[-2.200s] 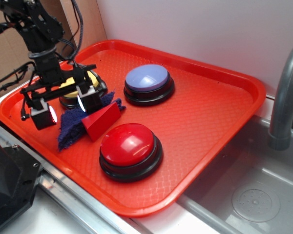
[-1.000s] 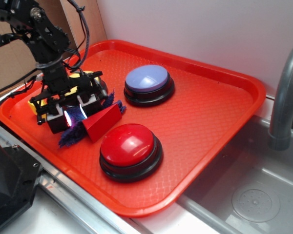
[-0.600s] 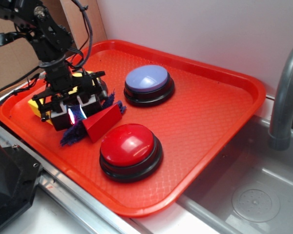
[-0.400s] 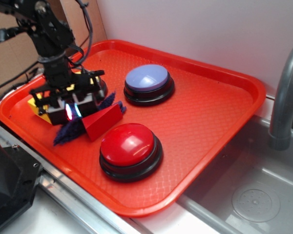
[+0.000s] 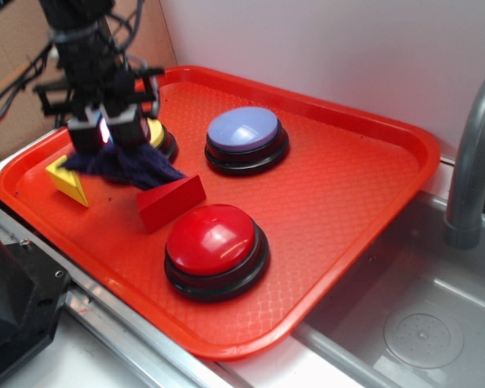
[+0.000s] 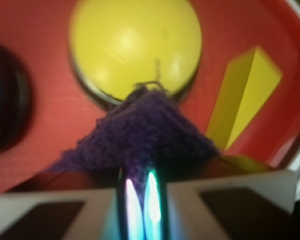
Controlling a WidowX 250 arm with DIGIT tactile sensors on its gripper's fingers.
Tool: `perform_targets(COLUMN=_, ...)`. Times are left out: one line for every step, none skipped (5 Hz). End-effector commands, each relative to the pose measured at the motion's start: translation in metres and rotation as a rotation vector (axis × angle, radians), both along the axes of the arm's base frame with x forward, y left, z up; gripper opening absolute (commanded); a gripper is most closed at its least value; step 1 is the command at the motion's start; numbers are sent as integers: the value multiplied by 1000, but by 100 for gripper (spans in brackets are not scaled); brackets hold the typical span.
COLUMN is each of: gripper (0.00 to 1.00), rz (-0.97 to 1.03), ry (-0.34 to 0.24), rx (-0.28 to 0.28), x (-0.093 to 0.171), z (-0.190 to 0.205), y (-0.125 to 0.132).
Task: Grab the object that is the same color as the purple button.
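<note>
Your claw is clamped on the purple cloth, which hangs limp beneath it above the red tray, at the tray's left end. The wrist view shows the fingers pressed nearly together on the cloth. Whether the cloth's lowest fringe brushes the red wedge is unclear from this angle. The yellow button sits just behind the claw, the yellow wedge just to its left near the tray rim. The purple button and red button stand apart. You have bare tray floor on the right half.
</note>
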State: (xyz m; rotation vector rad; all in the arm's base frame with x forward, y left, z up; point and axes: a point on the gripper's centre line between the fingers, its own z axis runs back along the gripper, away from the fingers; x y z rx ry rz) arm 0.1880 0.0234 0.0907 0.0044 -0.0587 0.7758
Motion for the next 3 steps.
perform_targets(gripper=0, rz=-358, ry=-29, rx=66, x=-2, z=69, y=-17)
perform_targets(gripper=0, rz=-510, ry=-3, rx=65, x=-7, z=89, y=-20)
perform_targets(gripper=0, rz=-487, ry=-30, rx=81, x=-12, z=89, y=-19)
